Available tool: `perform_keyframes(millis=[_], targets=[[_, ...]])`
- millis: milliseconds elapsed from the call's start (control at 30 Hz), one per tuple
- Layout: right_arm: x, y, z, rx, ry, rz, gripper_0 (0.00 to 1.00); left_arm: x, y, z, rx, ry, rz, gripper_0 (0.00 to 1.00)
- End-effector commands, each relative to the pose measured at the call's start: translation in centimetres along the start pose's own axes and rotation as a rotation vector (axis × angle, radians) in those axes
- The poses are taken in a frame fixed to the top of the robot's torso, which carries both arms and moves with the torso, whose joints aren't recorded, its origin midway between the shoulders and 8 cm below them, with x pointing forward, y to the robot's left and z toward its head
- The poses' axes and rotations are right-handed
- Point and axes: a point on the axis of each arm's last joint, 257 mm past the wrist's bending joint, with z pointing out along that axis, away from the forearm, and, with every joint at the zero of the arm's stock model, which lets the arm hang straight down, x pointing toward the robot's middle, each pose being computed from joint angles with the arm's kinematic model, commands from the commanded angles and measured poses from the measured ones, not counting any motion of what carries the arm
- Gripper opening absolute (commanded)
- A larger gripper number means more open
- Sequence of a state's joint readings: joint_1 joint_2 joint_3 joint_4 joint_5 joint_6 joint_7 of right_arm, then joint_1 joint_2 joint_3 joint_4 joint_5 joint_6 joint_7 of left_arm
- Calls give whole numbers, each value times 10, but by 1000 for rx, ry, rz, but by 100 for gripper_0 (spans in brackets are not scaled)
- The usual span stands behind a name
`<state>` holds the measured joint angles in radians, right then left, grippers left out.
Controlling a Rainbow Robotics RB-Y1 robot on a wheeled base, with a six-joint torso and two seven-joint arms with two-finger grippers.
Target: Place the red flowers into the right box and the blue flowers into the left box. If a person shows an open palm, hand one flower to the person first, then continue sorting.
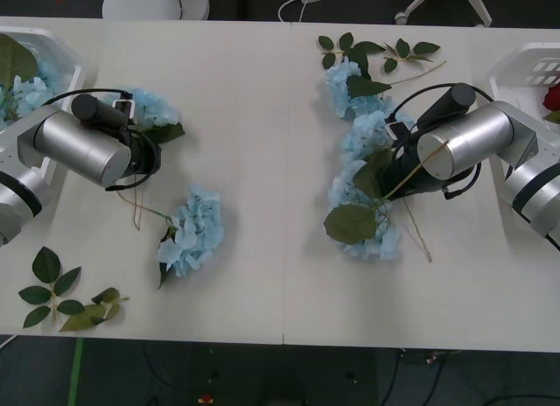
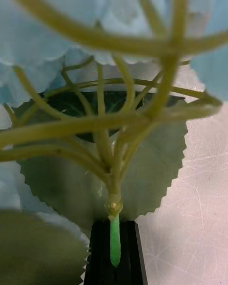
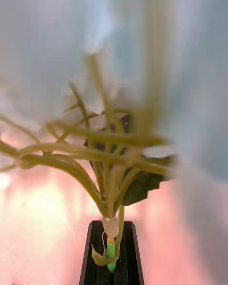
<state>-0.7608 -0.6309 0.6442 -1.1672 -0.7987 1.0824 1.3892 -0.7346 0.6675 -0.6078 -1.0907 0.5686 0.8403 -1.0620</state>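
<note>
left claw (image 3: pixel 110 259): pinched on a blue flower (image 1: pixel 150 107) stem, near the left box (image 1: pixel 68 69), so carry it level.
right claw (image 2: pixel 114 251): gripping another blue flower (image 1: pixel 367 135); I'd lift slowly.

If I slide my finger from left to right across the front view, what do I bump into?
Left box → left arm → loose blue flower → line of blue flowers → right arm → right box with a red flower.

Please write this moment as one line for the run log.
left gripper: shut on blue flower | right gripper: shut on blue flower | right box: red flower
</note>
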Motion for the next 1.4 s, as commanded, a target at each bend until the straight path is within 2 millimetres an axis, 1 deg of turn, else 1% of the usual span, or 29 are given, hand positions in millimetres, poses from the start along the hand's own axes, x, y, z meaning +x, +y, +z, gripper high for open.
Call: perform_keyframes(millis=[33, 67, 133, 167, 233, 267, 333, 367, 467, 500, 533, 567, 600, 667, 733, 767, 867, 900, 933, 967, 1000, 1033, 1067, 1133, 1167, 1200, 1267, 1367, 1400], targets=[[-10, -6, -4, 9, -21, 15, 0, -72, 6, -49, -5, -93, 34, 0], [-12, -8, -5, 12, -24, 15, 0, -77, 9, -56, -12, -94, 32, 0], [-20, -17, -14, 19, -35, 14, 0, -94, 25, -87, -55, -89, 22, 0], [-22, -19, -16, 19, -37, 16, 0, -98, 28, -96, -67, -87, 22, 0], [-31, -30, -27, 18, -47, 18, 0, -108, 48, -133, -130, -73, 23, 0], [-34, -33, -31, 18, -51, 18, 0, -111, 54, -143, -149, -70, 24, 0], [-43, -48, -45, 24, -63, -17, 0, -119, 72, -182, -199, -67, 44, 0], [-44, -54, -49, 30, -61, -25, 0, -122, 74, -190, -200, -70, 49, 0], [-52, -87, -76, 52, -69, -78, 0, -137, 85, -236, -164, -96, 15, 0], [-53, -93, -82, 56, -70, -92, 0, -140, 88, -243, -153, -104, 5, 0], [-53, -105, -91, 64, -71, -125, 0, -144, 93, -256, -134, -111, -16, 0], [-54, -110, -96, 67, -69, -142, 0, -148, 95, -264, -120, -121, -25, 0], [-53, -120, -107, 74, -65, -180, 0, -152, 99, -276, -92, -126, -43, 0], [-49, -136, -129, 88, -50, -263, 0, -157, 113, -299, -67, -131, -54, 0], [-47, -143, -142, 97, -39, -331, 0, -155, 121, -312, -62, -121, -43, 0], [-43, -145, -152, 91, -26, -376, 0, -150, 132, -320, -69, -96, -30, 0], [-34, -145, -177, 63, -7, -440, 0, -132, 163, -327, -109, -29, 20, 0], [-35, -142, -186, 44, -14, -462, 0, -124, 179, -327, -133, -2, 23, 0], [-36, -139, -191, 32, -20, -467, 0, -120, 188, -327, -148, 7, 26, 0], [-41, -131, -200, 2, -43, -481, 0, -112, 204, -324, -181, 29, 40, 0], [-49, -120, -208, -34, -75, -499, 0, -107, 221, -321, -225, 41, 55, 0], [-52, -115, -212, -54, -91, -501, 0, -105, 229, -320, -246, 44, 64, 0], [-66, -98, -222, -104, -151, -509, 0, -102, 247, -316, -293, 46, 74, 0], [-82, -82, -233, -152, -213, -500, 0, -98, 262, -308, -318, 48, 68, 0], [-96, -67, -243, -198, -271, -488, 0, -95, 274, -301, -332, 43, 55, 0], [-101, -60, -247, -219, -295, -484, 0, -93, 278, -297, -337, 43, 52, 0], [-123, -38, -261, -282, -387, -469, 0, -88, 296, -283, -368, 41, 66, 0], [-143, -9, -275, -364, -479, -451, 0, -77, 321, -267, -424, 55, 90, 0], [-153, 7, -281, -406, -523, -446, 0, -71, 330, -258, -432, 57, 87, 0]])
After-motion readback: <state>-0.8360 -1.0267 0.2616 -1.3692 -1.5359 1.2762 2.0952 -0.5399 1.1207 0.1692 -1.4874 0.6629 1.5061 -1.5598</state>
